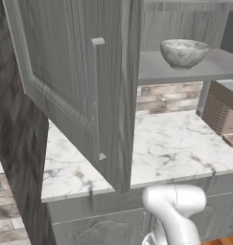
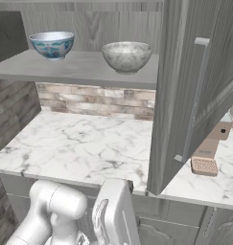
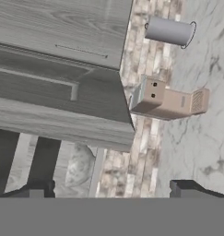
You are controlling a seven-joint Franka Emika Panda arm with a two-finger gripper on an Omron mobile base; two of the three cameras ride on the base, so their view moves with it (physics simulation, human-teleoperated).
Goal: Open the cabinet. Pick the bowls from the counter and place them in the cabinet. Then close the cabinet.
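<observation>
Both bowls sit on the cabinet (image 2: 185, 95) shelf: the grey bowl (image 2: 126, 56) near its front edge, the blue bowl (image 2: 52, 44) toward the far corner. Closing remains. The gripper (image 3: 111, 191), fingers spread and empty, should push each door (handle (image 2: 193, 100) side) flat.

free: counter (image 2: 84, 143) under shelf (image 2: 75, 67) | blocked: open cabinet doors (image 1: 84, 86) jut over counter; bowls (image 2: 126, 56) occupy shelf
</observation>
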